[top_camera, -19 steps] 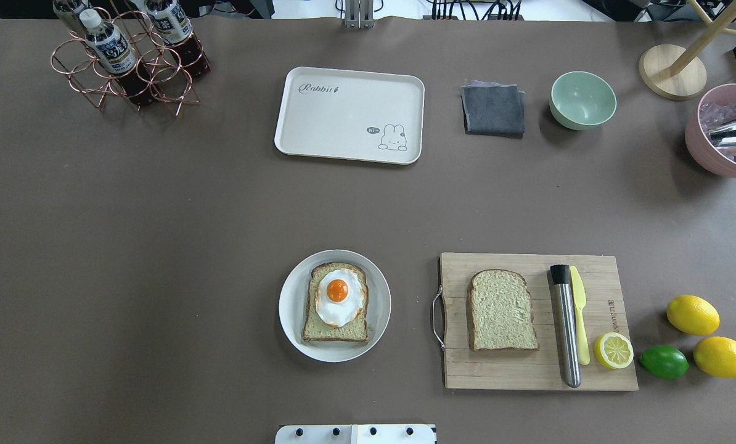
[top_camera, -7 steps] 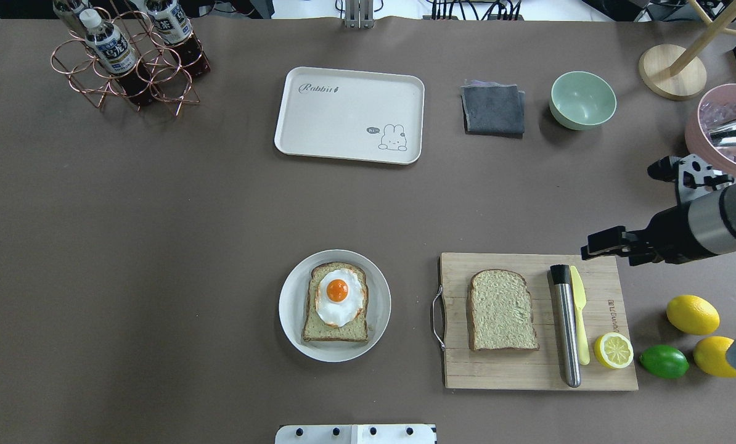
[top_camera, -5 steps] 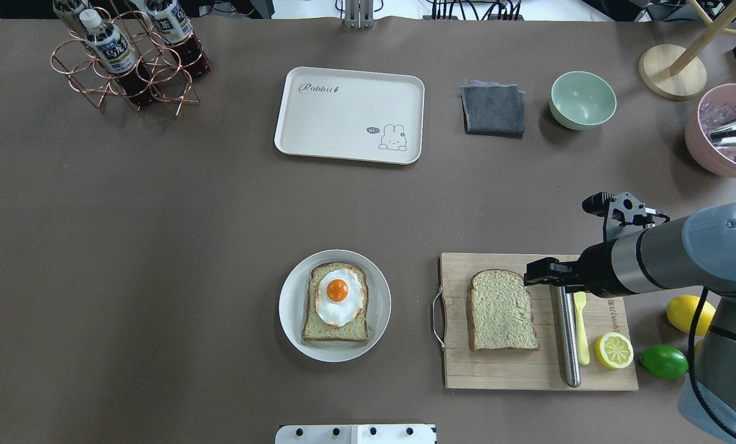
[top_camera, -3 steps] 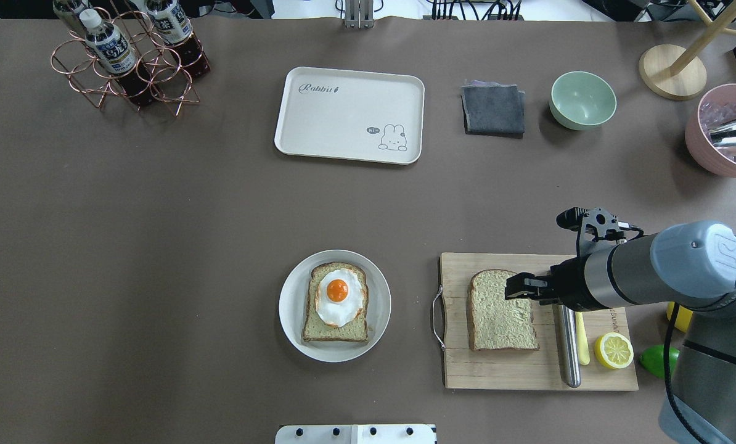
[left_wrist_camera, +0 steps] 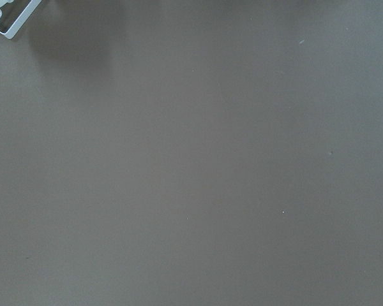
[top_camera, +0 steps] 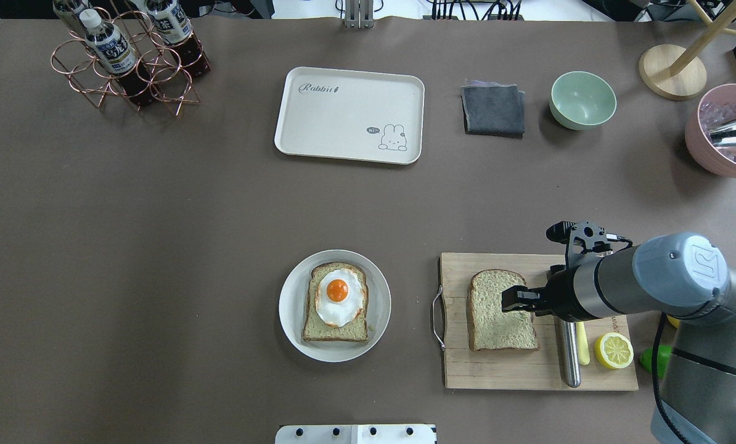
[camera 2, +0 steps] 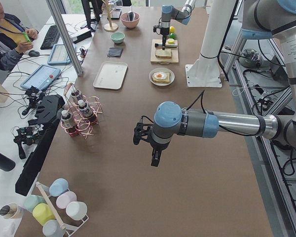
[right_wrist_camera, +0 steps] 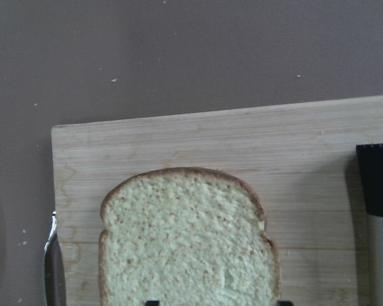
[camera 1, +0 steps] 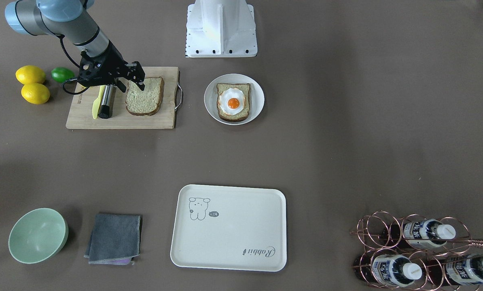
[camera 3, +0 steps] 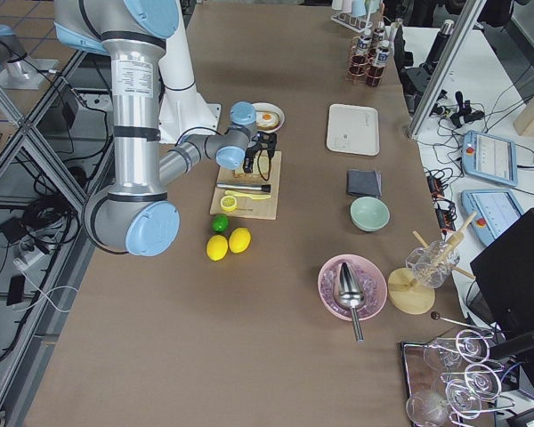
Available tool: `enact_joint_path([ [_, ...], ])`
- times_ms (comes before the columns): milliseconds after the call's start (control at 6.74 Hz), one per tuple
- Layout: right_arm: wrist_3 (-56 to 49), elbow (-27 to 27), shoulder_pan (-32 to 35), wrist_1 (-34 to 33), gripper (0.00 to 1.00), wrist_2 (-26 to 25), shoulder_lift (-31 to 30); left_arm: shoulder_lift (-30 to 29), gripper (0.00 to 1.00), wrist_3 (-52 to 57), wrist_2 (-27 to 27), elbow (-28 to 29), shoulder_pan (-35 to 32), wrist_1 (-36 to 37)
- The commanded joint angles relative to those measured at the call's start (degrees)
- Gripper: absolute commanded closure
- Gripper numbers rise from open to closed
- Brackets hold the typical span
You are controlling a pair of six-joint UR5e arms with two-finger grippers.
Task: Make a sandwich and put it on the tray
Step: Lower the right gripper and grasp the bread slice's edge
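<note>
One bread slice [top_camera: 497,320] lies on the wooden cutting board [top_camera: 503,370]; it also shows in the right wrist view [right_wrist_camera: 188,242]. The other slice [top_camera: 318,330], with the fried egg [top_camera: 338,296] on top, lies on a round white plate [top_camera: 291,308]. The cream tray [top_camera: 343,117] sits bare at the far middle. My right gripper [top_camera: 513,300] is open and hovers over the board's slice, its jaws spread narrower than the bread. My left gripper [camera 2: 145,147] shows only in the exterior left view, above bare table; I cannot tell if it is open or shut.
A metal muddler [top_camera: 567,351], a yellow knife [top_camera: 582,348] and a lemon half [top_camera: 613,350] lie on the board right of the bread. A grey cloth [top_camera: 493,110], green bowl [top_camera: 582,98], pink bowl [top_camera: 722,132] and bottle rack [top_camera: 127,61] stand along the far side.
My right arm came in from the right edge and moved left and nearer to the robot, until its gripper was over the bread slice on the board. Nothing else moved.
</note>
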Motion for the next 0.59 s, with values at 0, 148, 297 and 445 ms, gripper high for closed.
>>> enact_joint_path([
  [0,-0.2,-1.5,0.0,0.1,0.33,0.1,0.2,0.0,0.03,-0.2,0.0,0.1,0.0,0.0],
  [148,-0.1,-1.1,0.0,0.1,0.37,0.2,0.1,0.0,0.03,-0.3,0.0,0.1,0.0,0.0],
  [297,-0.1,-1.6,0.0,0.1,0.42,0.2,-0.1,0.0,0.03,-0.3,0.0,0.0,0.0,0.1],
  [445,0.1,-1.4,0.0,0.1,0.43,0.2,-0.5,-0.1,0.03,-0.3,0.0,-0.1,0.0,0.1],
])
